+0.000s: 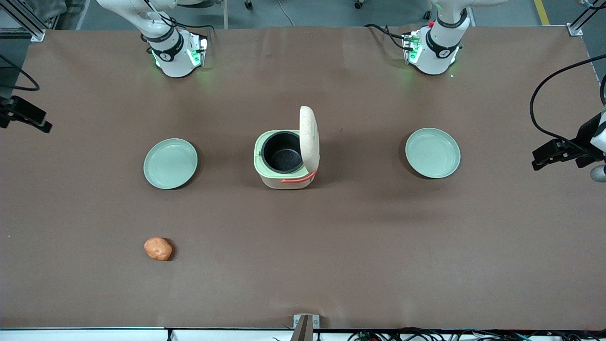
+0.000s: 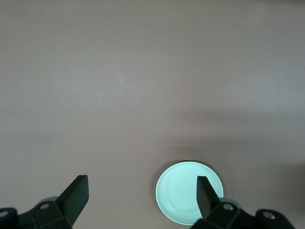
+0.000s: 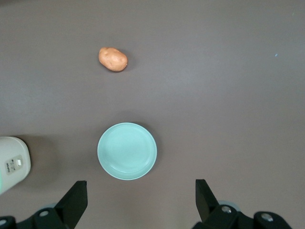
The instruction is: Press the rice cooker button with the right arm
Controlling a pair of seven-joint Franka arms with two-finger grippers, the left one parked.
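The rice cooker (image 1: 279, 179) stands at the middle of the table, cream-bodied with a mint-green rim. Its lid (image 1: 309, 137) stands open and upright, the black inner pot (image 1: 282, 151) shows, and the orange-red strap hangs at its side. I cannot pick out the button. My right gripper (image 1: 45, 125) hangs high at the working arm's end of the table, far from the cooker. In the right wrist view the gripper (image 3: 140, 202) is open and empty above bare table, with one cream corner of the cooker (image 3: 12, 162) at the frame's edge.
A pale green plate (image 1: 170, 163) lies between my gripper and the cooker and also shows in the right wrist view (image 3: 127, 150). A second plate (image 1: 432, 152) lies toward the parked arm's end. An orange potato (image 1: 158, 248) lies nearer the front camera; the right wrist view shows it too (image 3: 113, 59).
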